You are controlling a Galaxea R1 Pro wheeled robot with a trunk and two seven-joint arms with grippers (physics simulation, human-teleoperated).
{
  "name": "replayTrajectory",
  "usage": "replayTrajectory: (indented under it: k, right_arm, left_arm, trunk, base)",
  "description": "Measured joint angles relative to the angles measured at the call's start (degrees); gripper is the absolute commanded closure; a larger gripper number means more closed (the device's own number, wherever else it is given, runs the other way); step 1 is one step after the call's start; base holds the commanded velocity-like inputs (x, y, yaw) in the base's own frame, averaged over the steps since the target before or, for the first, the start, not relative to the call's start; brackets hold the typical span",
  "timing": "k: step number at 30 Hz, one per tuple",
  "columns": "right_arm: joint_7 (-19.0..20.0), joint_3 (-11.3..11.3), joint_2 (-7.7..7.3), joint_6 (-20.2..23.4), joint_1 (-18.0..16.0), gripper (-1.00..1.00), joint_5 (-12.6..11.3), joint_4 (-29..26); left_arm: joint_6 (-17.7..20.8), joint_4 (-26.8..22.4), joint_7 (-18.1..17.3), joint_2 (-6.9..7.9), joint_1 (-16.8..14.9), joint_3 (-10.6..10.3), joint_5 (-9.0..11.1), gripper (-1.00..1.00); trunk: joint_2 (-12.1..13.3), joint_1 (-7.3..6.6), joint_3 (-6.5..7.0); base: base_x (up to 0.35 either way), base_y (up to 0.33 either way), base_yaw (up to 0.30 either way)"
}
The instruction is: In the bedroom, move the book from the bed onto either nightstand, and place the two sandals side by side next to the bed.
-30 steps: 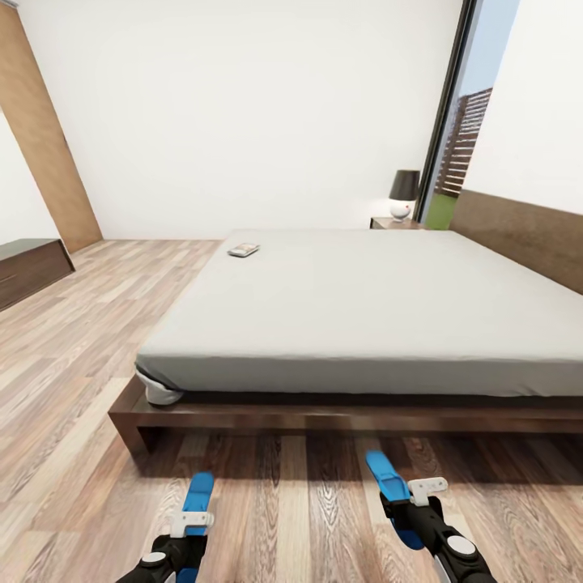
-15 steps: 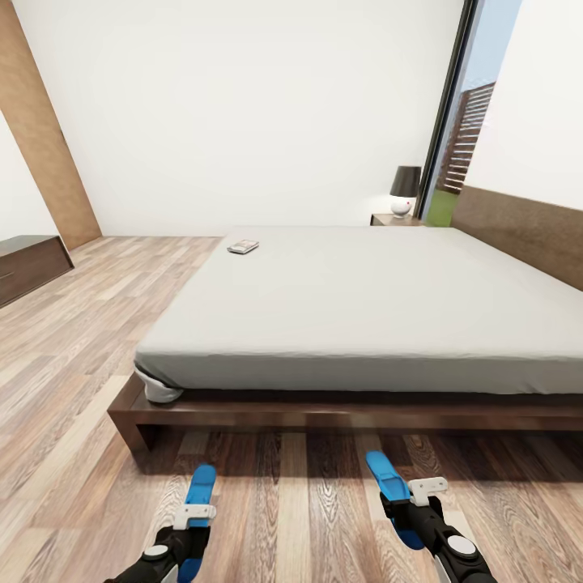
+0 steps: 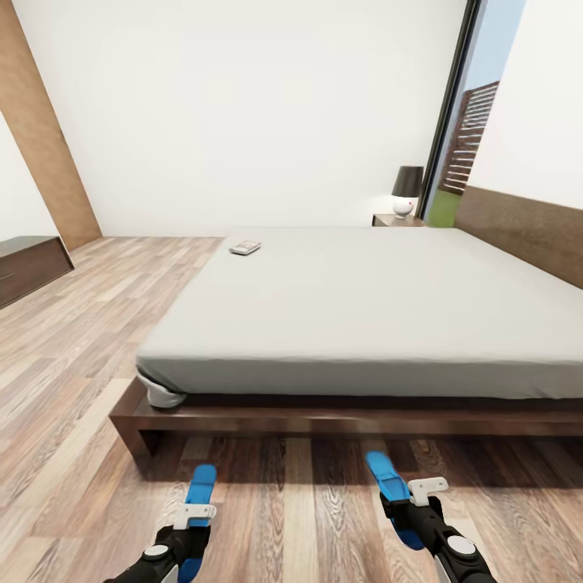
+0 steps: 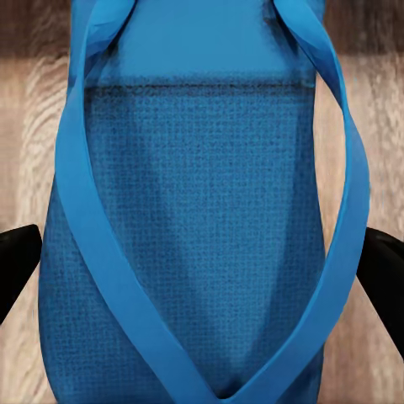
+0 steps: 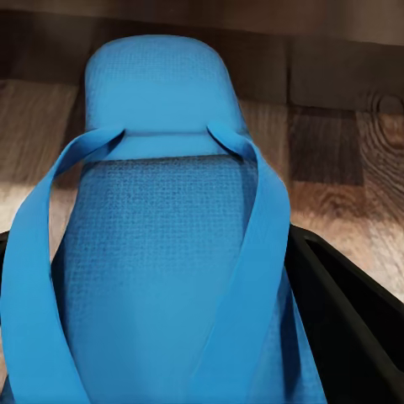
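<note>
Both blue sandals are held just above the floor in front of the bed's near side. My left gripper is shut on one sandal, whose straps and sole show in the left wrist view between dark fingers. My right gripper is shut on the other sandal, seen close up in the right wrist view. The book lies near the far left corner of the bed. A nightstand stands beyond the bed by the window.
A black-shaded lamp stands on the nightstand. A dark low cabinet sits at the left wall, and the tall window is at the far right. The bed's dark frame juts out low. Wood floor stretches along the bed's left side.
The left gripper and its sandal have shifted slightly forward. The head view has shifted a little. The right gripper holds its sandal in about the same place.
</note>
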Motion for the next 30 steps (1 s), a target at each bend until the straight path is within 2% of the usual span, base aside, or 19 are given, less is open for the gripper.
replayTrajectory:
  k: [30]
  right_arm:
    - [0.1,0.0,0.00,-0.1,0.0,1.00,0.0,0.0]
  left_arm:
    - [0.0,0.0,0.0,0.00,0.0,0.0,0.0,1.00]
  trunk:
    - [0.0,0.00,0.00]
  base:
    - [0.030,0.070,0.000]
